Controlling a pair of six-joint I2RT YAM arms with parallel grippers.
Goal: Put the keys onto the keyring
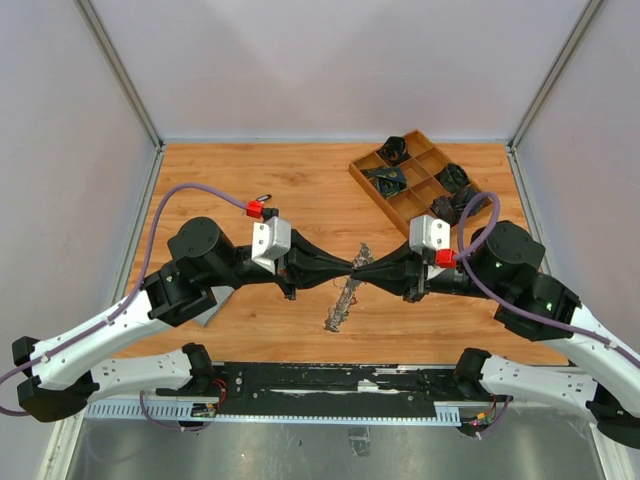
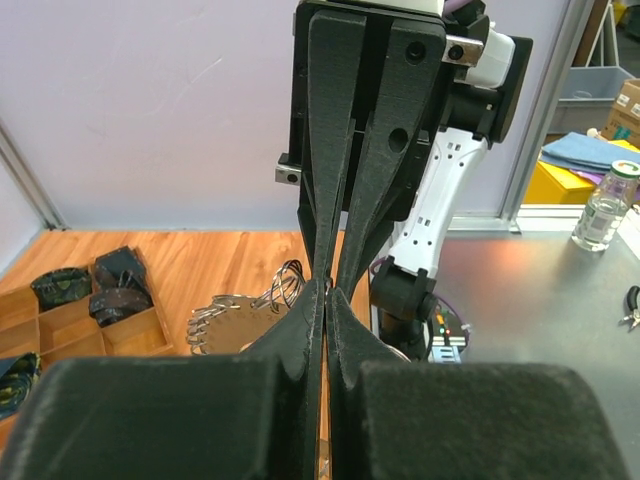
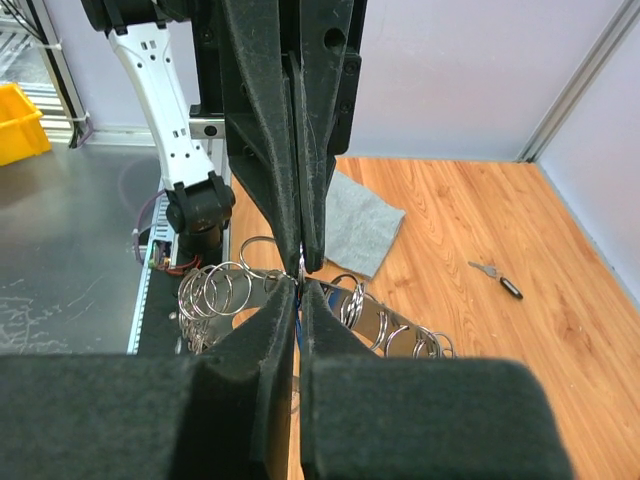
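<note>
The keyring (image 1: 343, 297) is a silver band crowded with small rings, hanging slantwise in the air between the arms. It also shows in the left wrist view (image 2: 232, 315) and the right wrist view (image 3: 215, 292). My left gripper (image 1: 350, 268) (image 2: 328, 290) and right gripper (image 1: 364, 268) (image 3: 300, 280) meet tip to tip just above it. Both are shut. The left pinches a thin ring of the keyring at its tips. The right holds a thin thing with a blue sliver between its pads, seemingly a blue-tagged key. A loose key with a black tag (image 3: 497, 277) (image 1: 263, 199) lies on the table.
A wooden compartment tray (image 1: 362, 177) (image 2: 148, 325) with dark, crumpled bundles stands at the back right. A grey cloth (image 3: 362, 222) (image 1: 212, 312) lies under the left arm. Walls close the table on three sides.
</note>
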